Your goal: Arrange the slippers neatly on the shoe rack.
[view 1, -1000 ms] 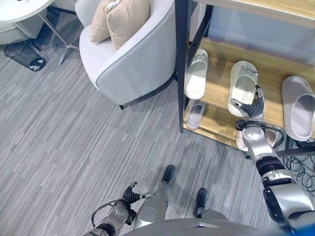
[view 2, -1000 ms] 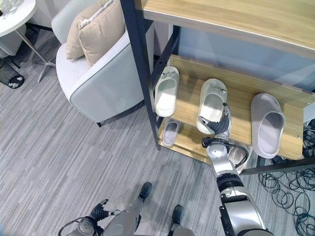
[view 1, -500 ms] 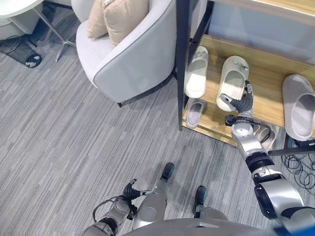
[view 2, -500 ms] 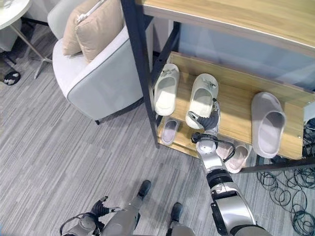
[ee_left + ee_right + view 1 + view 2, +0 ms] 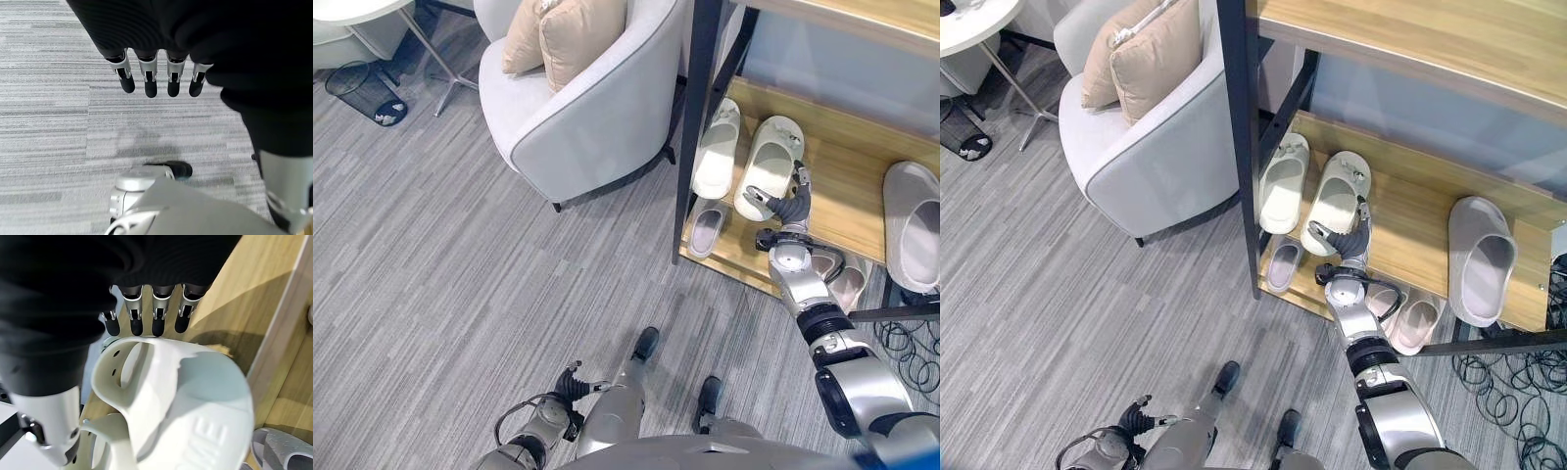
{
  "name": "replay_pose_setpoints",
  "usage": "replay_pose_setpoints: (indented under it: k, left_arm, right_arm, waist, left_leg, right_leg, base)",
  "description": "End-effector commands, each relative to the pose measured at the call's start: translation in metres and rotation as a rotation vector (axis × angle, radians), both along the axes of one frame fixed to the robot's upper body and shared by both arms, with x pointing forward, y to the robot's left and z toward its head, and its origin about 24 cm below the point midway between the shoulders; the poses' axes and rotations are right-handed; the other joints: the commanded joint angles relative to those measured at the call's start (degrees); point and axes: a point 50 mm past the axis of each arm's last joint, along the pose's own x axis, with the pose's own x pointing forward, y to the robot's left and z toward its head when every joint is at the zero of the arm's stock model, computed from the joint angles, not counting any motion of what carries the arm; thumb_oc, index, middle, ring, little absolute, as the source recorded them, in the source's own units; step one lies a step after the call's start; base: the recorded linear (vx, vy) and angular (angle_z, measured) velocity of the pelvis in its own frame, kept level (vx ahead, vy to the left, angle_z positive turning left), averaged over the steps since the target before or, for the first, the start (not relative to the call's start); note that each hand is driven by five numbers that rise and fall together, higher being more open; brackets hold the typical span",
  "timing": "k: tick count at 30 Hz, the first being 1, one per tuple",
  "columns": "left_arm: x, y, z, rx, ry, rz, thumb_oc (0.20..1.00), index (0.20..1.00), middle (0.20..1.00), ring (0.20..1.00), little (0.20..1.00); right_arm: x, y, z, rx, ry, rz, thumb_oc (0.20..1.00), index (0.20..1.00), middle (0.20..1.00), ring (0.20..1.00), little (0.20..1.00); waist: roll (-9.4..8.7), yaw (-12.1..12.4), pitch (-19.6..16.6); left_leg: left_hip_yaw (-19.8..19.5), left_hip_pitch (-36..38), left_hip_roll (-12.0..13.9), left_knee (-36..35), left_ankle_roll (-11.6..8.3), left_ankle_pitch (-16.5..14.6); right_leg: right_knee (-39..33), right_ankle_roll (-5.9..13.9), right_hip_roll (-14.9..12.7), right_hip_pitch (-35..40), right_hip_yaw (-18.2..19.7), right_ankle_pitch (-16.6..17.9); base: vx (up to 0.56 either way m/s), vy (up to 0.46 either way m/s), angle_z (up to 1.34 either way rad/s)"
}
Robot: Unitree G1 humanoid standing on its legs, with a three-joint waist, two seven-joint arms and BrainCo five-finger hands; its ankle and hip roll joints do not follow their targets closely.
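Nearest to us, the left hand (image 5: 573,384) hangs low over the floor (image 5: 460,264), its fingers (image 5: 148,81) straight and relaxed, holding nothing; we treat it as idle.

Further out, the right hand (image 5: 1344,243) reaches into the rack (image 5: 697,117) at the middle shelf (image 5: 1410,211). In its wrist view the fingers (image 5: 156,318) lie along one side of the white slipper (image 5: 1335,202) and the thumb (image 5: 51,438) sits at the other side, so we read the hand as closed round that slipper near its heel. The slipper rests on the shelf, toe pointing to the back.

Status of the shelf:
1. A second white slipper (image 5: 1283,181) lies just beside the held one, on its left, pointing much the same way. We judge this pair nearly aligned.
2. A grey slipper (image 5: 1480,258) lies well apart at the right end of the same shelf, alone.

Status of the bottom shelf:
1. A small grey slipper (image 5: 1282,264) lies at the left.
2. A pink pair (image 5: 1413,320) lies at the right, partly hidden by the arm.

Remaining work, as we judge it: release the white slipper squarely beside its mate, then check whether the single grey slipper needs its partner, which we cannot locate
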Motion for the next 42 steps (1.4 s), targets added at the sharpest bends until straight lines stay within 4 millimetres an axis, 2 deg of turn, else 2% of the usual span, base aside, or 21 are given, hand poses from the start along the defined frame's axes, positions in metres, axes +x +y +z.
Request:
replay_pose_setpoints:
  k: [1,5,12,17,20,21,26,27,28,30,35,41,42]
  left_arm:
    - [-0.016,-0.022,-0.010,-0.042,0.090,-0.006,1.000,1.000,1.000,1.000,1.000]
    - [-0.018,-0.020,-0.011,-0.042,0.100,0.009,1.000,1.000,1.000,1.000,1.000]
    - [-0.035,-0.016,-0.015,-0.041,0.154,0.025,1.000,1.000,1.000,1.000,1.000]
    - [-0.036,-0.015,-0.015,-0.047,0.162,0.034,1.000,1.000,1.000,1.000,1.000]
    - [-0.038,-0.010,-0.015,-0.043,0.171,0.041,1.000,1.000,1.000,1.000,1.000]
    - [-0.038,-0.010,-0.015,-0.043,0.171,0.041,1.000,1.000,1.000,1.000,1.000]
    - [-0.041,-0.003,-0.015,-0.055,0.183,0.039,1.000,1.000,1.000,1.000,1.000]
    - [-0.041,-0.004,-0.015,-0.055,0.183,0.039,1.000,1.000,1.000,1.000,1.000]
    - [-0.043,-0.001,-0.015,-0.059,0.190,0.042,1.000,1.000,1.000,1.000,1.000]
    - [-0.044,0.001,-0.015,-0.060,0.196,0.036,1.000,1.000,1.000,1.000,1.000]
    - [-0.047,0.005,-0.015,-0.074,0.197,0.037,1.000,1.000,1.000,1.000,1.000]
    - [-0.044,0.003,-0.014,-0.098,0.179,0.052,1.000,1.000,1.000,1.000,1.000]
    - [-0.041,0.004,-0.013,-0.099,0.167,0.065,1.000,1.000,1.000,1.000,1.000]
  right_arm:
    - [-0.002,0.004,0.012,0.005,-0.079,0.053,1.000,1.000,1.000,1.000,1.000]
    - [-0.003,0.007,0.005,0.005,-0.051,0.070,1.000,1.000,1.000,1.000,1.000]
    - [-0.009,0.000,-0.005,0.015,-0.013,0.083,1.000,1.000,1.000,1.000,1.000]
    - [-0.015,-0.014,-0.007,-0.012,-0.012,0.035,1.000,1.000,1.000,1.000,1.000]
    - [-0.019,-0.033,0.008,-0.076,-0.077,-0.011,1.000,1.000,1.000,1.000,1.000]
    - [-0.019,-0.033,0.008,-0.076,-0.077,-0.011,1.000,1.000,1.000,1.000,1.000]
    - [-0.028,-0.080,0.038,-0.297,-0.117,-0.112,1.000,1.000,1.000,1.000,1.000]
    - [-0.028,-0.080,0.038,-0.297,-0.117,-0.112,1.000,1.000,1.000,1.000,1.000]
    - [-0.028,-0.099,0.048,-0.345,-0.107,-0.166,1.000,1.000,1.000,1.000,1.000]
    - [-0.025,-0.107,0.054,-0.339,-0.107,-0.184,1.000,1.000,1.000,1.000,1.000]
    - [-0.017,-0.136,0.082,-0.481,-0.050,-0.248,1.000,1.000,1.000,1.000,1.000]
    - [-0.012,-0.145,0.093,-0.523,-0.023,-0.284,1.000,1.000,1.000,1.000,1.000]
    - [-0.015,-0.151,0.095,-0.508,-0.023,-0.314,1.000,1.000,1.000,1.000,1.000]
  waist:
    - [-1.23,1.08,-1.17]
    - [-1.36,0.91,-1.63]
    - [-1.72,0.47,-2.55]
    - [-1.75,-0.29,-3.12]
    - [-1.66,-1.12,-3.52]
    - [-1.64,-1.07,-3.51]
    - [-1.59,-2.66,-3.87]
    - [-1.56,-2.60,-3.83]
    - [-1.45,-3.10,-3.61]
    - [-1.31,-3.28,-3.40]
    - [-0.19,-3.90,-2.25]
    - [1.52,-4.33,-1.42]
    - [2.01,-4.46,-1.11]
  left_leg:
    - [4.32,6.02,-1.22,0.35,1.75,-9.37]
    - [4.63,6.68,-1.06,0.35,1.76,-9.62]
    - [5.01,7.65,-0.77,0.35,1.73,-10.06]
    - [5.75,8.51,-0.56,0.35,1.67,-10.49]
    - [6.60,9.03,-0.20,0.35,1.64,-10.83]
    - [6.64,9.05,-0.19,0.35,1.64,-10.84]
    - [7.93,9.85,0.29,0.35,1.49,-11.33]
    - [7.97,9.89,0.31,0.35,1.49,-11.35]
    - [8.61,9.94,0.49,0.35,1.38,-11.39]
    - [9.04,9.83,0.57,0.35,1.33,-11.28]
    - [10.14,8.17,0.57,0.35,1.06,-10.47]
    - [10.51,6.99,0.48,0.35,0.98,-9.90]
    - [10.64,6.65,0.39,0.35,0.93,-9.75]
  right_leg:
    - [0.33,3.24,-3.55,-0.39,2.59,-0.64]
    - [0.33,3.25,-3.60,0.10,2.53,-0.79]
    - [0.33,3.28,-3.65,0.89,2.56,-1.10]
    - [0.33,3.25,-3.55,1.48,3.00,-1.20]
    - [0.33,3.31,-3.49,1.69,3.70,-1.32]
    - [0.33,3.31,-3.48,1.70,3.73,-1.32]
    - [0.33,3.38,-3.32,1.88,4.94,-1.30]
    - [0.33,3.37,-3.30,1.90,4.98,-1.29]
    - [0.33,3.41,-3.18,1.71,5.59,-1.17]
    - [0.33,3.45,-3.13,1.39,5.91,-1.03]
    - [0.33,3.52,-2.99,-0.60,7.37,-0.34]
    - [0.33,3.44,-2.94,-2.05,8.18,0.03]
    - [0.33,3.41,-2.96,-2.36,8.28,0.05]
  base:
    - [0.03,0.056,0.01]
    - [0.01,0.018,-0.03]
    - [0.00,0.000,0.00]
    - [0.01,-0.004,-0.02]
    - [0.02,-0.020,-0.04]
    - [0.02,-0.023,-0.06]
    - [0.02,-0.048,-0.17]
    - [0.01,-0.076,-0.12]
    - [-0.01,-0.061,-0.17]
    - [-0.02,-0.068,-0.22]
    - [-0.04,-0.068,-0.24]
    - [-0.01,-0.047,-0.11]
    - [0.02,-0.045,-0.05]
